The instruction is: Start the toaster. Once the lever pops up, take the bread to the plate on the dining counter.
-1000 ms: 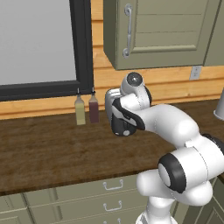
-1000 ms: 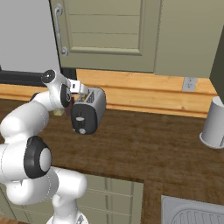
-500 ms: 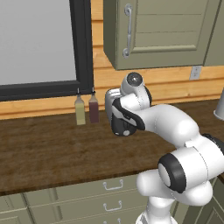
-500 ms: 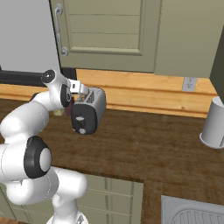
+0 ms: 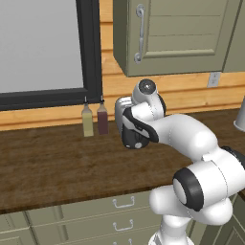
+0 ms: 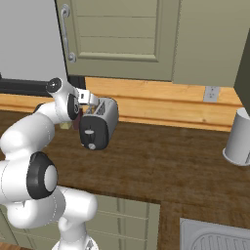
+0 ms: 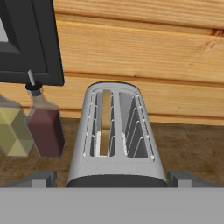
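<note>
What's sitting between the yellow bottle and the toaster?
The dark red bottle stands between the yellow bottle and the toaster, close beside the yellow one, as the hand view shows.

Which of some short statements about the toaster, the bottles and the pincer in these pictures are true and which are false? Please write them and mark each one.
1. The toaster has two slots on top. True.
2. A slice of bread stands in the left slot as the hand view shows it. True.
3. The pincer is shut on the lever. False: its fingers stand wide apart, one on each side of the toaster's near end.
4. Two bottles stand beside the toaster, under the dark window frame. True.
5. The toaster lies tipped on its side. False: it stands upright on the wooden counter.
6. Both bottles are dark red. False: one is dark red, the other yellowish.
</note>
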